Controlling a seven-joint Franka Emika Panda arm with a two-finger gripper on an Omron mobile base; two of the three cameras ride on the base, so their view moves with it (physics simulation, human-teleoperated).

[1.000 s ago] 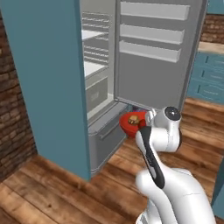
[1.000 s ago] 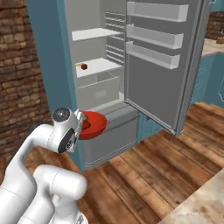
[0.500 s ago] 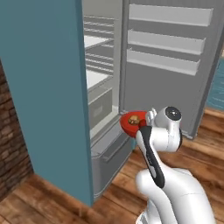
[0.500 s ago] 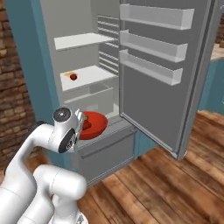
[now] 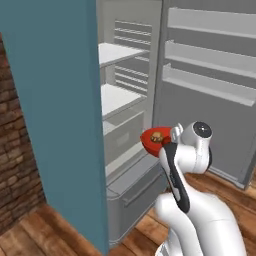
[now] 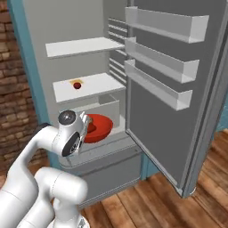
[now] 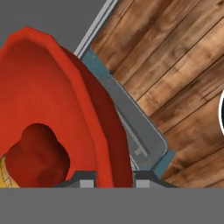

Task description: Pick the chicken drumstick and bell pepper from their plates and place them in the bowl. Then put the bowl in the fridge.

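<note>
My gripper (image 7: 114, 180) is shut on the rim of the glossy red bowl (image 7: 52, 100), one finger on each side of the wall. Inside the bowl lie the dark red bell pepper (image 7: 37, 157) and, at the edge of the hand view, a bit of the chicken drumstick (image 7: 4, 176). From the base views the bowl (image 5: 152, 140) (image 6: 100, 125) hangs in front of the open fridge (image 5: 55, 100) (image 6: 58, 22), just above its grey lower drawer, with the golden drumstick (image 5: 157, 136) showing in it. The plates are out of view.
The fridge door (image 6: 169, 111) with its racks stands open on the right. White shelves (image 6: 84, 45) sit above the bowl; a small red round item (image 6: 77, 84) rests on the middle one. A brick wall (image 5: 17, 165) is at left, and wooden floor (image 7: 175, 65) lies below.
The whole picture has shifted: the base has driven closer to the fridge, which now looms larger. The bowl stays gripped in the same place relative to the arm.
</note>
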